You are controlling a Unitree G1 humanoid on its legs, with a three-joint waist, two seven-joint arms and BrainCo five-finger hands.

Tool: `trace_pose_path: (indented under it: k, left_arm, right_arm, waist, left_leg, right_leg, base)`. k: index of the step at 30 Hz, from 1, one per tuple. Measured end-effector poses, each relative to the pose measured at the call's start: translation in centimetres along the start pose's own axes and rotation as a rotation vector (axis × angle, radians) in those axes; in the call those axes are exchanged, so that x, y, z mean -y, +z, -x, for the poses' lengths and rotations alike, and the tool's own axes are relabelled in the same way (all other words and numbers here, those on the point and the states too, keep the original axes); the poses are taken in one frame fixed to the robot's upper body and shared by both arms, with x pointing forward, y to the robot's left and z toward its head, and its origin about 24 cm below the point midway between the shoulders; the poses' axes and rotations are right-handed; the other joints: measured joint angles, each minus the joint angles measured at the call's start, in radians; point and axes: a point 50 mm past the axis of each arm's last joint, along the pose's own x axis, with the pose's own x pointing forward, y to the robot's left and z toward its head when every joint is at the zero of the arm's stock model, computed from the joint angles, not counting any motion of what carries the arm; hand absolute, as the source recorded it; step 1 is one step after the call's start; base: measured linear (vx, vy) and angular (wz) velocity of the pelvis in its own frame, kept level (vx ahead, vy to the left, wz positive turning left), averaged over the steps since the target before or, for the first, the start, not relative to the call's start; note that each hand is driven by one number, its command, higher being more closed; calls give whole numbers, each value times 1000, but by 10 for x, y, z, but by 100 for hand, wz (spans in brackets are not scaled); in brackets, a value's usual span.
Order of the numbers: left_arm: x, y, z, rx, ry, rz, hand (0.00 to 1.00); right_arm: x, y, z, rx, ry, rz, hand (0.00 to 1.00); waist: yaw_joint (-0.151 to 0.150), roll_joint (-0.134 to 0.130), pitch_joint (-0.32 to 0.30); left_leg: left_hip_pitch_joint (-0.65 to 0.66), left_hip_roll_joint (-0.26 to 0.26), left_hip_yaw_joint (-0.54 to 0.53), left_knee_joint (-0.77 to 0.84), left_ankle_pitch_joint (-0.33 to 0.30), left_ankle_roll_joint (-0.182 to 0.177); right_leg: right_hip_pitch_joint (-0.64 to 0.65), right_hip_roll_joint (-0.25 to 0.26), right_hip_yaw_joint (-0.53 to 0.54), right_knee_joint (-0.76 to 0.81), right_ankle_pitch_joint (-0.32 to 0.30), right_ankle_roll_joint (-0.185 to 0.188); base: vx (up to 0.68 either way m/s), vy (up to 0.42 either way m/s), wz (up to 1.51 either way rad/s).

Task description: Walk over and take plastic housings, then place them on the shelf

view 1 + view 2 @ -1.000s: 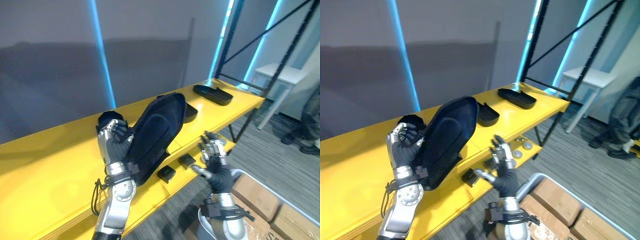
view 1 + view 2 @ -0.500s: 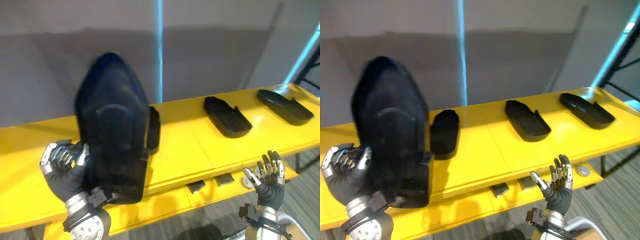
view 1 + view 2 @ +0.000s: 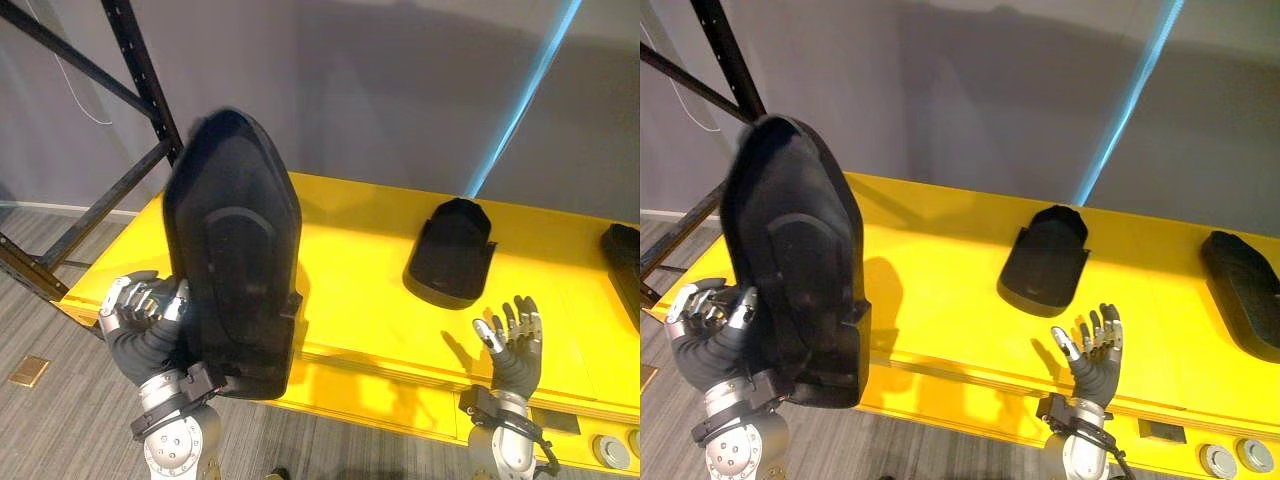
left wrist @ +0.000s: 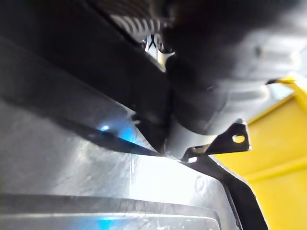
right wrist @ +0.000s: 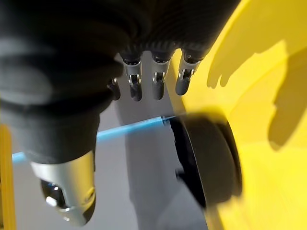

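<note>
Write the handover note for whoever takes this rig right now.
Left hand: shut on the large black housing, held upright at the yellow shelf's left end, not yet set down.
Right hand: open, empty, before the shelf's front edge.
Done: mid-shelf housing and right-edge housing lie on the shelf.
Left: lay the held housing on the shelf.
</note>
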Motion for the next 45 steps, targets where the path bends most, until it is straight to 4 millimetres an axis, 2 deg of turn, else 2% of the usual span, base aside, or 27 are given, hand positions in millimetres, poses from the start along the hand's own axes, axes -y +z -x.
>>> trace_pose_path:
  k: [1,3,4,5,7,8,10,12,13,16,18,20,21,22,23,24,25,26,27,28,30,33,35,39,41,42,45]
  left_arm:
    - [2,0,-2,4,-28,8,100]
    - [3,2,-5,21,-48,8,100]
    - [6,1,-8,26,-66,11,100]
    - [11,-3,-12,20,-106,11,100]
    - [18,-10,-14,3,-143,14,100]
    - [23,-14,-14,-10,-168,21,100]
    - [27,-15,-13,-16,-188,32,100]
    - [29,-16,-11,-27,-194,40,100]
    - [29,-18,-7,-48,-189,45,100]
    - [26,-24,1,-105,-154,73,100]
    - [21,-28,6,-141,-133,78,100]
    - [18,-29,9,-154,-114,73,100]
    - [13,-29,9,-157,-91,64,100]
    - [9,-29,8,-153,-75,55,100]
    - [8,-30,8,-156,-73,50,100]
    - [5,-33,8,-167,-63,37,100]
    - [2,-34,7,-170,-50,16,100]
    - [0,-35,7,-172,-40,2,100]
    - [-3,-35,6,-173,-24,-17,100]
    - [-5,-38,5,-180,-24,-39,100]
    - [-13,-39,3,-184,-16,-83,100]
    - [-21,-39,-7,-164,20,-124,100]
    - [-26,-45,-17,-170,56,-154,100]
    - [-22,-54,-36,-177,84,-160,100]
    - [-12,-57,-59,-152,92,-155,100]
    - [-11,-56,-62,-149,95,-156,100]
    - [-6,-53,-91,-116,131,-146,100]
  right_arm:
    - [0,-1,0,-8,6,3,0]
    - [-9,-5,2,-31,44,-7,0]
    - [-13,-7,4,-48,71,-3,0]
    - [-14,-10,7,-71,81,12,0]
    - [-10,-12,11,-85,79,22,0]
    - [-5,-12,14,-93,69,35,0]
    - [0,-13,18,-107,65,60,0]
    - [2,-15,21,-120,64,67,0]
    - [3,-15,22,-124,61,68,0]
    - [0,-15,21,-120,78,68,0]
    - [-2,-14,19,-110,90,66,0]
    - [-5,-12,14,-95,119,75,0]
    - [-8,-9,9,-77,147,93,0]
    - [-8,-7,5,-60,154,102,0]
    - [-6,-5,3,-54,149,108,0]
    - [0,-3,1,-45,132,125,0]
    - [5,-2,1,-43,112,137,0]
    - [9,-2,3,-47,102,147,0]
    - [17,-2,6,-57,84,168,0]
    - [25,-4,10,-84,57,189,0]
    - [25,-8,19,-111,33,170,0]
    - [18,-14,25,-136,39,153,0]
    - [12,-17,27,-150,75,143,0]
    - [6,-17,28,-150,125,144,0]
    - [3,-16,27,-148,159,148,0]
    - [2,-16,27,-144,164,146,0]
    - [-3,-11,26,-124,193,137,0]
  waist:
    - [9,2,-1]
    - [27,8,-5]
    - [17,27,1]
    - [-6,39,4]
    - [-29,40,3]
    - [-37,39,2]
    - [-45,38,-1]
    - [-55,45,-6]
    - [-49,52,-13]
    - [-45,52,-14]
    - [-23,51,-14]
    - [-9,51,-14]
    - [-8,51,-15]
    - [-13,50,-15]
    - [-18,51,-16]
    - [-28,54,-19]
    - [-34,65,-26]
    - [-37,75,-32]
    - [-39,106,-49]
    - [-48,111,-58]
    - [-52,86,-68]
    - [-50,76,-72]
    - [-52,73,-71]
    - [-65,62,-64]
    - [-80,63,-31]
    - [-82,63,-27]
    - [-101,60,10]
  left_leg:
    - [16,-25,41,-18,-9,17]
    - [48,-47,121,-97,13,59]
    - [64,-54,134,-148,37,89]
    - [87,-63,124,-202,64,100]
    - [135,-87,116,-291,107,111]
    - [176,-107,115,-363,141,116]
    - [218,-133,119,-440,181,128]
    - [221,-144,127,-462,194,139]
    - [223,-140,142,-465,194,139]
    - [228,-128,170,-421,162,118]
    - [196,-108,169,-317,128,88]
    - [151,-102,100,-218,121,76]
    - [131,-102,59,-192,102,54]
    - [109,-65,64,-129,63,23]
    - [104,-35,65,-108,56,20]
    - [105,21,63,-107,48,0]
    - [116,72,51,-155,58,-17]
    - [128,96,39,-195,75,-36]
    - [155,132,26,-272,125,-53]
    - [186,120,23,-327,146,-100]
    - [226,52,41,-388,168,-70]
    - [241,-4,57,-425,184,-47]
    - [246,-7,63,-452,198,-34]
    - [225,-5,66,-534,260,-42]
    - [199,20,69,-609,321,-49]
    - [199,22,70,-618,325,-49]
    - [164,43,74,-635,355,-53]
  right_leg:
    - [-33,-40,36,32,22,-11]
    - [-126,-86,46,101,65,-86]
    - [-165,-60,66,145,42,-95]
    - [-176,11,124,171,0,-48]
    - [-171,106,188,189,-47,-8]
    - [-159,164,188,176,-83,-14]
    - [-135,210,149,91,-103,-39]
    - [-112,233,142,-20,-82,-94]
    - [-98,242,153,-60,-59,-107]
    - [-82,248,187,-72,-47,-102]
    - [-80,252,222,-70,-46,-102]
    - [-82,249,247,-71,-36,-103]
    - [-80,239,255,-75,-19,-106]
    - [-83,232,256,-75,-15,-104]
    - [-81,226,252,-73,-15,-104]
    - [-77,212,248,-73,-15,-103]
    - [-77,202,245,-76,-12,-96]
    - [-77,200,240,-80,-11,-86]
    - [-67,199,231,-95,-11,-59]
    - [-48,180,222,-101,-12,-35]
    - [-40,119,220,-108,3,-13]
    - [-45,62,221,-110,25,11]
    - [-50,63,220,-126,47,17]
    - [-98,74,220,-144,50,18]
    - [-151,109,220,-163,73,18]
    - [-156,113,220,-164,76,15]
    - [-204,139,224,-163,90,5]
  base:
    - [16,491,-67]
    - [-33,371,-83]
    - [-38,265,-41]
    - [-24,229,-9]
    - [47,141,19]
    - [84,105,13]
    - [72,64,0]
    - [66,27,-12]
    - [67,42,-32]
    - [45,30,-34]
    - [17,-26,-48]
    - [8,-90,-39]
    - [27,-62,-31]
    - [38,-32,-19]
    - [33,-4,7]
    - [42,45,15]
    - [48,99,13]
    - [60,197,10]
    - [97,297,20]
    - [108,330,21]
    - [90,335,13]
    - [43,247,4]
    - [-11,124,-5]
    - [-78,-10,-3]
    - [-135,-59,-5]
    - [-128,-40,-11]
    - [-93,-29,-8]
